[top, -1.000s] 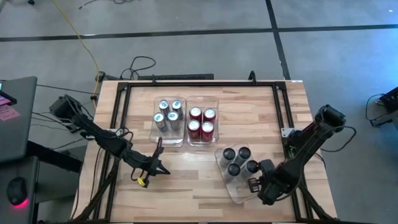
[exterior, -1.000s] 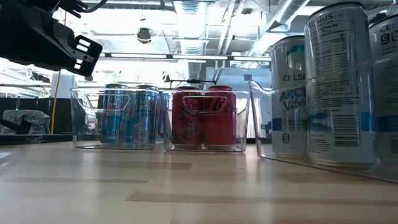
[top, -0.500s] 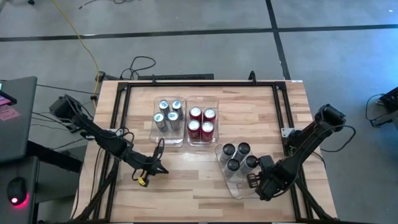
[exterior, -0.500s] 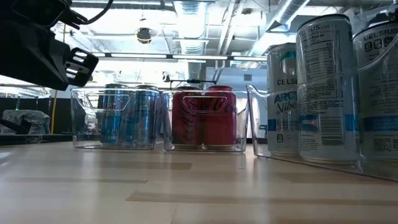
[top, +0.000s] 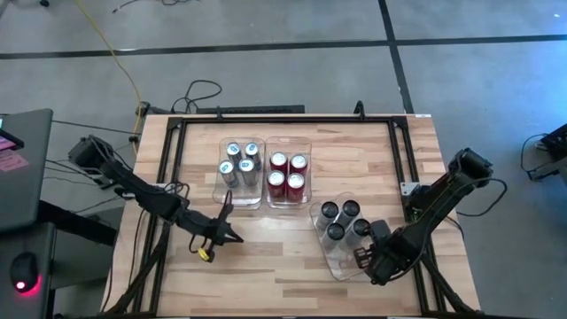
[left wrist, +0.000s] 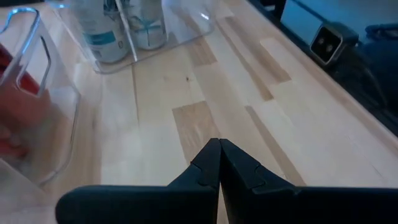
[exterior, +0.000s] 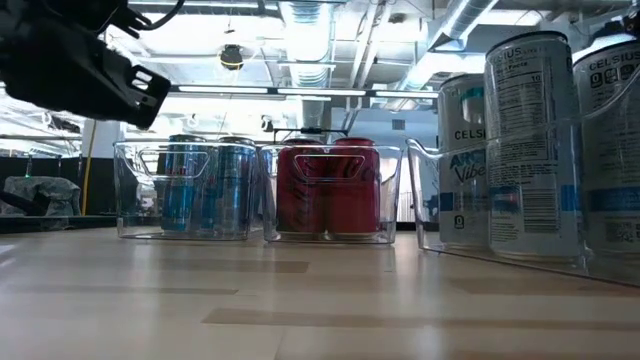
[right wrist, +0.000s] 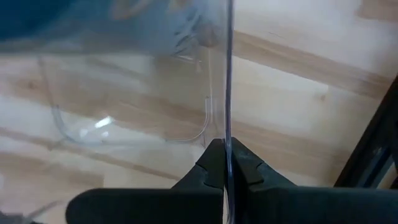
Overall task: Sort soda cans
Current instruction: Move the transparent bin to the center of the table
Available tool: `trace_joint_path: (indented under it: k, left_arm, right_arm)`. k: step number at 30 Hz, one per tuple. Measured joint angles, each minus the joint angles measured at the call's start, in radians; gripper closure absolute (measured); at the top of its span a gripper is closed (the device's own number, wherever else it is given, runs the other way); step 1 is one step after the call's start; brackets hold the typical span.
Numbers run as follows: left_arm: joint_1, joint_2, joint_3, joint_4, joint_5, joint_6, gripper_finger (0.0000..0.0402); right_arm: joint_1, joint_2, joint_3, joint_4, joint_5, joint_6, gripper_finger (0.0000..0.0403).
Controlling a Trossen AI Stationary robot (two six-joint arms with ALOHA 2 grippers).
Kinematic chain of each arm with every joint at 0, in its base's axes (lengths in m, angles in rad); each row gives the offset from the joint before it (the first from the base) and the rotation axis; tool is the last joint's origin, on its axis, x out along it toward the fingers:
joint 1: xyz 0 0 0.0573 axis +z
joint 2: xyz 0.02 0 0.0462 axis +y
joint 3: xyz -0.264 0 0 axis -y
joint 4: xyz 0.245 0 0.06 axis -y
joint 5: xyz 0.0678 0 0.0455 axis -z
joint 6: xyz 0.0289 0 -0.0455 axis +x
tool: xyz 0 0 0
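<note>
Shifting slightly toward the frame's upper right, the bin [top: 339, 237] of dark cans [top: 341, 220] is being dragged by the right hand [top: 361, 258], clamped on its wall to align it beside the red cans [top: 287, 173], while the left hand [top: 232, 235] is idling pinched together at lower left.

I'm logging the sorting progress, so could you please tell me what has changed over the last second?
The right gripper, shut on the wall of the clear bin holding the dark cans, has dragged it slightly toward the table's far side. The left gripper, shut and empty, edged sideways. The blue cans and red cans stayed in their bins.
</note>
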Motion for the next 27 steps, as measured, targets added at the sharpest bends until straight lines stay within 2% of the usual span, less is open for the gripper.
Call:
trace_joint_path:
  k: [4, 27]
  left_arm:
    - [0.015, 0.000, 0.000, 0.030, 0.026, -0.001, 0.0401]
    - [0.013, 0.001, 0.000, -0.032, 0.045, -0.027, 0.0401]
  right_arm:
    - [0.010, 0.000, 0.000, -0.026, 0.012, 0.093, 0.0390]
    - [-0.070, -0.001, 0.001, -0.060, 0.032, 0.093, 0.0396]
